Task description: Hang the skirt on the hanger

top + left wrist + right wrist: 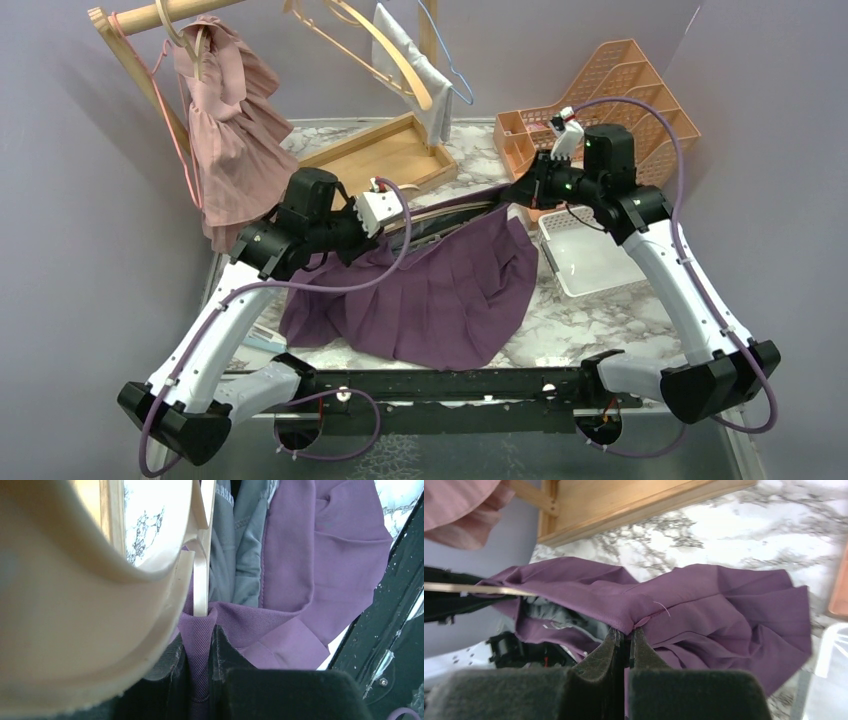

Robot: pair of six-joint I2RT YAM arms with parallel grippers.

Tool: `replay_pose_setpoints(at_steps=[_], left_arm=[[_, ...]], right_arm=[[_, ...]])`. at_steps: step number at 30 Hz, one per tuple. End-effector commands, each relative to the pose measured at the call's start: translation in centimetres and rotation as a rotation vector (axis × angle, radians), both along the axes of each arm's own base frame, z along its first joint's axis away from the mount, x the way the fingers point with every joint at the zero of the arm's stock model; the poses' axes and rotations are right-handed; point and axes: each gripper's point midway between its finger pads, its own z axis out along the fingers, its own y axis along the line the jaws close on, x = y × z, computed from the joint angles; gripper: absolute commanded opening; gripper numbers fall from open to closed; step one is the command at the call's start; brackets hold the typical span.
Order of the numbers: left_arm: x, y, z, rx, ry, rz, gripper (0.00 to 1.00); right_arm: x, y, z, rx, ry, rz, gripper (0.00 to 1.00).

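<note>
The purple skirt point(440, 285) hangs between both grippers, and its lower part lies on the marble table. My left gripper point(398, 222) is shut on a fold of the waistband point(200, 645), right beside a cream wooden hanger point(75, 605) whose thin bar point(200, 580) runs down into the fabric. My right gripper point(517, 193) is shut on the other end of the waistband point(634, 615). The hanger bar shows as a thin line point(455, 205) between the grippers and as a pale strip point(474, 588) in the right wrist view. The skirt's grey lining point(240, 545) is open to view.
A pink dress point(225, 130) hangs on a wooden rack at the back left. Spare hangers point(370, 50) and a grey cloth point(415, 70) hang behind. A wooden tray point(385, 150), an orange organizer point(600, 90) and a white basket point(590, 255) stand on the table.
</note>
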Motion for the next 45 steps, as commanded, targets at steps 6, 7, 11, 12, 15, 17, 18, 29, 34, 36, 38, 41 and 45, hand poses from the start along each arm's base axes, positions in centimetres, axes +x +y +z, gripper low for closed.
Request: replay_pose_setpoints(at_steps=[6,7,11,12,15,17,18,29,34,36,38,41,45], left_arm=[[0.5,-2.1,4.2,-0.113,-0.013,-0.053,0.00],[0.5,-2.4,4.9,-0.133,-0.023,-0.065,0.00],[-0.5,-3.7,8.2,-0.223,-0.059,-0.137,0.00],[-0.8,-3.9,8.9,-0.240,-0.068,-0.153,0.00],[-1.1,-4.3,10.7,-0.278,-0.100,-0.181,0.00],[-1.3,-4.6,11.7,-0.300,-0.112,-0.203,0.00],[-1.4,-4.7,11.9,-0.304,-0.115,-0.211,0.00],[-2.5,-5.3,4.8,-0.391,-0.080,-0.218,0.00],[-3.2,-5.6,4.8,-0.481,-0.148,-0.244,0.00],[-3.4,-5.7,4.4,-0.483,-0.133,-0.249,0.00],[-3.4,-5.8,3.9,-0.478,-0.114,-0.246,0.00],[-3.5,-5.8,3.8,-0.474,-0.103,-0.250,0.00],[-3.6,-5.8,4.0,-0.465,-0.114,-0.266,0.00]], right_arm=[[-2.9,4.8,1.7,0.154,-0.041,0.332,0.01],[-3.5,5.4,2.1,0.150,-0.063,0.364,0.01],[-5.7,7.6,4.2,0.155,-0.145,0.483,0.01],[-6.2,8.1,4.8,0.163,-0.162,0.508,0.01],[-7.6,9.7,6.3,0.193,-0.201,0.572,0.01],[-8.4,10.8,6.8,0.201,-0.225,0.608,0.01],[-8.5,11.2,6.8,0.199,-0.232,0.611,0.01],[-7.8,9.8,0.7,0.042,-0.290,0.599,0.14],[-8.5,9.5,-1.6,-0.023,-0.345,0.696,0.33],[-8.2,9.5,-1.0,-0.024,-0.386,0.687,0.41],[-8.1,9.7,0.2,-0.008,-0.437,0.692,0.48],[-8.1,10.2,1.9,0.024,-0.513,0.709,0.50],[-8.5,11.0,3.6,0.056,-0.638,0.795,0.50]])
